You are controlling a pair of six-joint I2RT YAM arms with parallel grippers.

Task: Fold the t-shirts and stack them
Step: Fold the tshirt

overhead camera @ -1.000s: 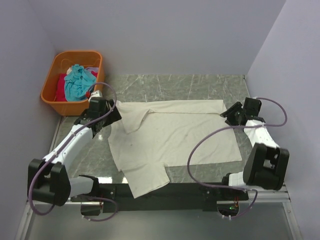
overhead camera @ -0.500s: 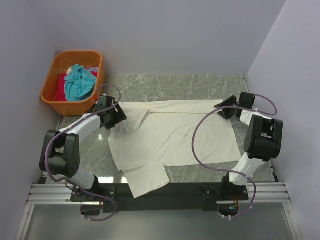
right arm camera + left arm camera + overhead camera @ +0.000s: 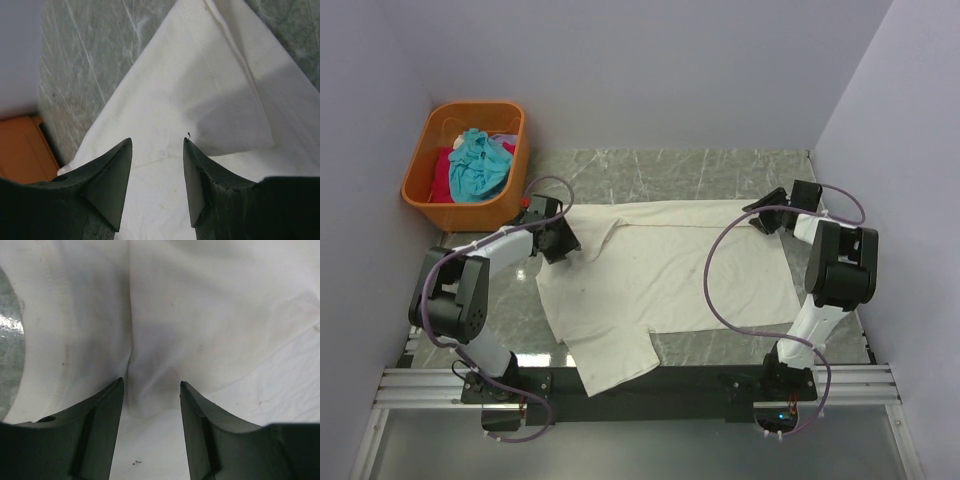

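Note:
The large cream t-shirt point(image 3: 660, 280) lies spread flat on the marble table point(image 3: 720, 165). My left gripper point(image 3: 560, 240) presses down on its far-left corner. In the left wrist view its jaws point(image 3: 151, 384) stand apart, and a soft ridge of the cream cloth point(image 3: 200, 315) rises between the tips. Over the shirt's far-right corner my right gripper point(image 3: 760, 218) is open, and its wrist view shows the gripper point(image 3: 157, 141) above flat cream cloth point(image 3: 175, 100) with a folded layer beside the right finger. A teal t-shirt point(image 3: 478, 165) and a red t-shirt point(image 3: 442, 172) lie crumpled in the basket.
The orange plastic basket point(image 3: 420, 190) stands at the far left against the wall, and its corner shows in the right wrist view point(image 3: 20, 145). Grey walls close in the table on the left, back and right. Bare marble point(image 3: 90, 50) lies beyond the shirt.
My left arm has stretched forward and right onto the shirt's corner, and its jaws have narrowed. The right arm has swung back and left, bringing its gripper over the shirt's far-right corner.

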